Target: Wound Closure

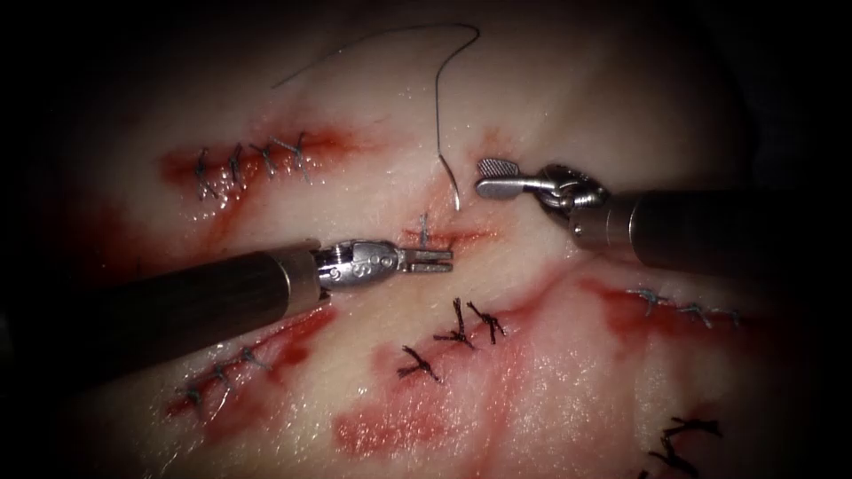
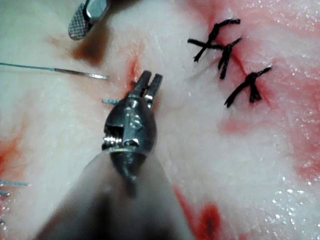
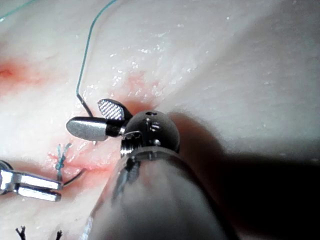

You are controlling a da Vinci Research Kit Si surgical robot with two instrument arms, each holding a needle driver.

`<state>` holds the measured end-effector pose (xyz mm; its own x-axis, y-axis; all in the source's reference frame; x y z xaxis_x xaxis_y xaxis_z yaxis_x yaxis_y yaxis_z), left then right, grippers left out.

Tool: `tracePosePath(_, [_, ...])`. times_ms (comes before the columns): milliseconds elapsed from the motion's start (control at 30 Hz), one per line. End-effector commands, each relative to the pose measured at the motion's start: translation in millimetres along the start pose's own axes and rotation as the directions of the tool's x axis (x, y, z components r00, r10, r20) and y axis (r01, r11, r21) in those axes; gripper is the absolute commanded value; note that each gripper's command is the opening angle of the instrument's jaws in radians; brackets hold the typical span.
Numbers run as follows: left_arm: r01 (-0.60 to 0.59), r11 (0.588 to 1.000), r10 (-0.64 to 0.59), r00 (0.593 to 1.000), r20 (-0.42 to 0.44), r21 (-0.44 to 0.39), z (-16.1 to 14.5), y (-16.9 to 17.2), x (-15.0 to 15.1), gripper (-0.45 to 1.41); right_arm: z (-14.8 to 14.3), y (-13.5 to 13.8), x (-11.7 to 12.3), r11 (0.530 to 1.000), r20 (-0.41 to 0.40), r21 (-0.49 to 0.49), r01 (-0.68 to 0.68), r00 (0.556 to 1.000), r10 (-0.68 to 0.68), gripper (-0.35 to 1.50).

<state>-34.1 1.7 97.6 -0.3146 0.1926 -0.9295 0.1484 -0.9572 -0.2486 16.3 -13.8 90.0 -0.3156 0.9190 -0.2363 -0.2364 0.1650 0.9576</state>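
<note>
A short cut (image 1: 461, 237) in the tissue (image 1: 550, 98) carries one teal stitch (image 1: 424, 229) at its left end. The curved needle (image 1: 453, 184) lies just above the cut, held by neither tool; whether its tip is in the tissue I cannot tell. Its thread (image 1: 441, 80) arcs up and away to the left. My left tool (image 1: 444, 260) hovers at the cut's lower edge, jaws slightly open and holding nothing. My right tool (image 1: 488, 177) is open and empty just right of the needle. The wrist views show the left tool (image 2: 151, 79), needle (image 2: 82, 74), right tool (image 3: 87, 116) and stitch (image 3: 61, 159).
Other closed cuts lie around: teal stitches at upper left (image 1: 248, 160), lower left (image 1: 222, 372) and right (image 1: 683, 310), black knots (image 1: 457, 333) below the left tool and more at lower right (image 1: 683, 439). Red fluid (image 1: 390, 430) stains the lower tissue.
</note>
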Motion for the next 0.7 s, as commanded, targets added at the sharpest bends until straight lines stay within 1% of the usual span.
tracePosePath(33, [0.031,0.999,-0.031,0.999,-0.011,-0.014,0.5,-0.5,0.2,-0.45,1.0,0.2,-0.1,1.000,0.000,0.003,0.001,1.000,-0.001,1.03])
tracePosePath(200, [0.147,0.983,-0.152,0.988,-0.038,-0.107,0.0,1.0,1.7,-0.45,0.9,0.0,-0.1,1.000,0.000,0.003,-0.001,1.000,0.001,1.01])
tracePosePath(333, [0.234,0.958,-0.244,0.969,-0.039,-0.165,-0.7,1.9,3.2,-0.45,0.8,-0.2,-0.2,1.000,0.001,0.003,-0.008,1.000,0.008,0.99])
tracePosePath(433, [0.278,0.936,-0.293,0.955,-0.039,-0.215,-1.3,2.8,4.4,-0.45,0.7,-0.5,-0.2,0.999,0.003,0.003,-0.039,0.999,0.039,0.91])
tracePosePath(600, [0.330,0.891,-0.368,0.927,-0.069,-0.310,-2.7,4.1,7.1,-0.45,0.3,-1.1,0.0,0.996,0.008,0.004,-0.093,0.996,0.093,0.82])
tracePosePath(700, [0.364,0.848,-0.420,0.905,-0.069,-0.385,-3.7,5.2,8.7,-0.45,0.0,-1.3,0.0,0.994,0.015,0.001,-0.112,0.994,0.112,0.72])
